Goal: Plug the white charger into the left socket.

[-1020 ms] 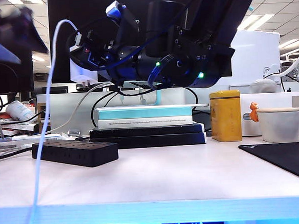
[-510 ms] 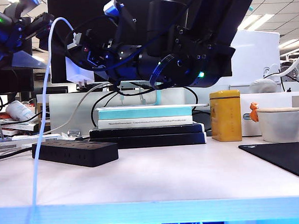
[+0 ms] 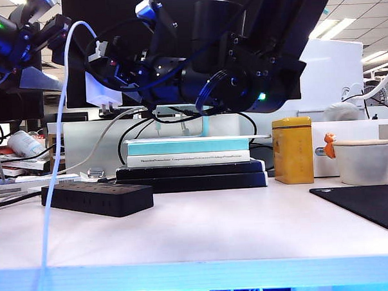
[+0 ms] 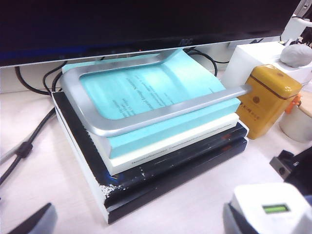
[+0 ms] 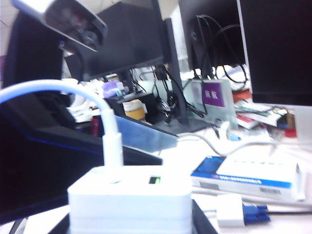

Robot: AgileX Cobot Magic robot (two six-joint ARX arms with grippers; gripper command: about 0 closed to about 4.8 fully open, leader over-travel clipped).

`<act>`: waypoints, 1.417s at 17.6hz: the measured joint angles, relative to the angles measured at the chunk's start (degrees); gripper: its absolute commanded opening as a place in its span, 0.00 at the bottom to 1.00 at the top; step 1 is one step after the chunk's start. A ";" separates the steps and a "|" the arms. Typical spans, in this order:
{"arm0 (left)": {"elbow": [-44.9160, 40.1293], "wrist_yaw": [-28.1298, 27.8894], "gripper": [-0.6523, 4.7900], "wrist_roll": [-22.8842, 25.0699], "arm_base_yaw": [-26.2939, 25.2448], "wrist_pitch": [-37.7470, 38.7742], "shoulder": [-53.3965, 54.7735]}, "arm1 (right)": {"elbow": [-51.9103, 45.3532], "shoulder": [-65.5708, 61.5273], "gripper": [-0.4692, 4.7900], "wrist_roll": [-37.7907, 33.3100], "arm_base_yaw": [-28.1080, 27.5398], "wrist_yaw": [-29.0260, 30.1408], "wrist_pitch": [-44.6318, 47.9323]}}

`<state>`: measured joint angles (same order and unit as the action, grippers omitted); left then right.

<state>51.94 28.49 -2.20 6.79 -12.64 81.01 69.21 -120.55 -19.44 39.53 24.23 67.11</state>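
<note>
The white charger (image 3: 101,93) hangs high above the table with its metal prongs pointing down, and my right gripper (image 3: 117,78) is shut on it, having reached across to the left. In the right wrist view the charger (image 5: 129,202) fills the jaws of the right gripper (image 5: 129,219), and its white cable (image 5: 111,141) rises from the top. The cable (image 3: 53,171) drops past the table's front edge. Below lies the black power strip (image 3: 96,198); the left socket's opening is hidden at this low angle. My left gripper (image 3: 45,52) hovers open beside the charger (image 4: 268,208), with nothing between its fingers (image 4: 34,222).
A stack of books (image 3: 191,165) under a silver monitor stand (image 4: 146,122) sits behind the strip. A yellow tin (image 3: 292,149), a white mug (image 3: 365,160) and a black mat (image 3: 370,205) are on the right. Loose cables and clutter (image 3: 18,169) lie at the far left.
My left gripper has swung in from the upper left corner toward the charger and cable, and is still moving slowly. The right gripper holds the charger almost where it was.
</note>
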 measured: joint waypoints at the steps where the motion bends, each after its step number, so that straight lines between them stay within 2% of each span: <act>1: 0.02 -0.42 1.00 0.00 0.59 0.00 0.02 | 0.00 0.22 0.49 -0.02 -0.15 -0.04 -1.09; 11: 0.00 1.36 1.00 0.00 0.98 0.04 0.13 | -0.02 0.37 0.49 0.04 -0.26 -0.09 -3.63; 14: 0.00 3.10 1.00 0.20 2.95 -0.35 0.11 | -0.11 0.02 0.49 1.95 -1.11 0.11 -9.81; 20: 0.00 -7.32 1.00 1.97 2.25 -0.90 -0.09 | -0.09 0.02 0.49 4.33 -3.48 0.31 -13.44; 21: 0.00 -10.10 1.00 1.97 2.19 -0.83 -0.09 | -0.09 0.02 0.49 4.39 -3.56 0.48 -13.49; 23: 0.00 -20.50 1.00 1.99 2.25 -0.74 -0.09 | -0.09 0.02 0.49 4.50 -3.89 1.38 -14.93; 25: 0.00 -24.48 1.00 2.73 2.05 0.02 -0.09 | -0.09 -0.37 0.49 4.52 -3.93 1.42 -16.02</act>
<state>51.94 4.01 0.54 8.84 -12.62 80.93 69.12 -120.92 -14.92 35.59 25.65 51.09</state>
